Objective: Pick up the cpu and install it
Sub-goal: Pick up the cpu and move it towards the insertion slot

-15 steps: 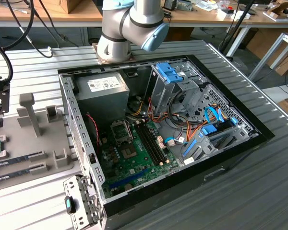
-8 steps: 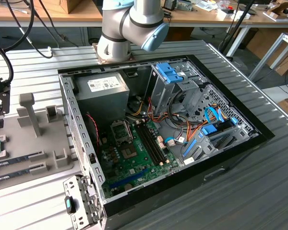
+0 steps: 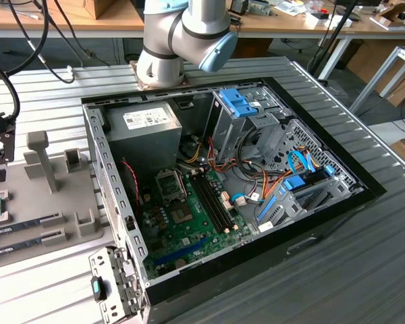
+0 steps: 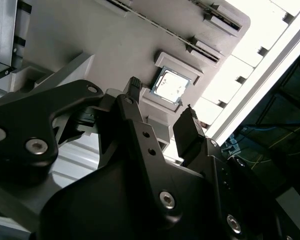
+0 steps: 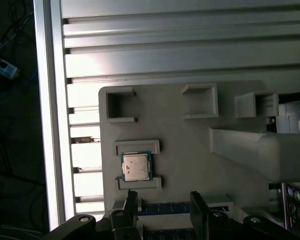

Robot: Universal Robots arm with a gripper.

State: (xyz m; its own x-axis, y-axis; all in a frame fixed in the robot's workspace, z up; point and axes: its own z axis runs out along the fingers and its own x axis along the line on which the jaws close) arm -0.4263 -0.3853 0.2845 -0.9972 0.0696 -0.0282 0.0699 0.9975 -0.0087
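— One cpu (image 5: 136, 166). Where is it?
— Flat in the grey holder (image 5: 190, 145) on the worktop (image 5: 190, 45), between two little walls. I think they keep it from sliding.
— Does the end effector (image 5: 163, 200) have it?
— No. Its two fingers (image 5: 197, 202) are about half open and hold nothing. They point at the cpu, close by, not touching.

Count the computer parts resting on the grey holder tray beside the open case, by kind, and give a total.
cpu: 1
memory sticks: 2
Total: 3
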